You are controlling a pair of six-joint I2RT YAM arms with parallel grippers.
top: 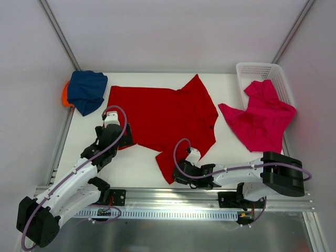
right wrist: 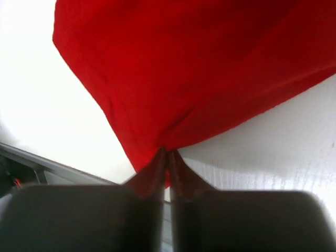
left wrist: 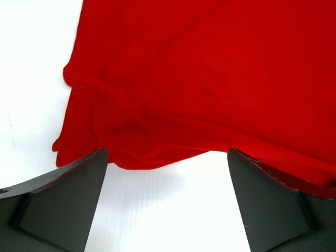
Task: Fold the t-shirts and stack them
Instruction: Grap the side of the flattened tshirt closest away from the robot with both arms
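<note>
1. Progress, as judged: early. One navy blue cloth t-shirt (top: 86, 90) lies bundled on an orange cloth t-shirt (top: 64, 95), well beyond the left tool (left wrist: 165, 157) and off to its left. Whether these two are properly folded cannot be told.
2. Item in hand: bright red cloth t-shirt (top: 163, 115), opened out and unfolded on the white table (top: 136, 168). It stretches away ahead of both tools.
3. Left tool: jaws as wide as they go, holding nothing. The red shirt's rumpled edge lies just ahead of its fingertips.
4. Right tool (right wrist: 168, 155): jaws closed to a thin pinch on the near corner of the red shirt. The cloth fans out from its tips.
5. Condition of red shirt: mostly flat, with soft creases and puckers drawn toward the pinched corner.
6. Outstanding: magenta-pink cloth t-shirt (top: 260, 118), crumpled and spilling from a white plastic lattice basket (top: 252, 68), well beyond the right tool. The red and pink shirts both remain to be folded and stacked.
</note>
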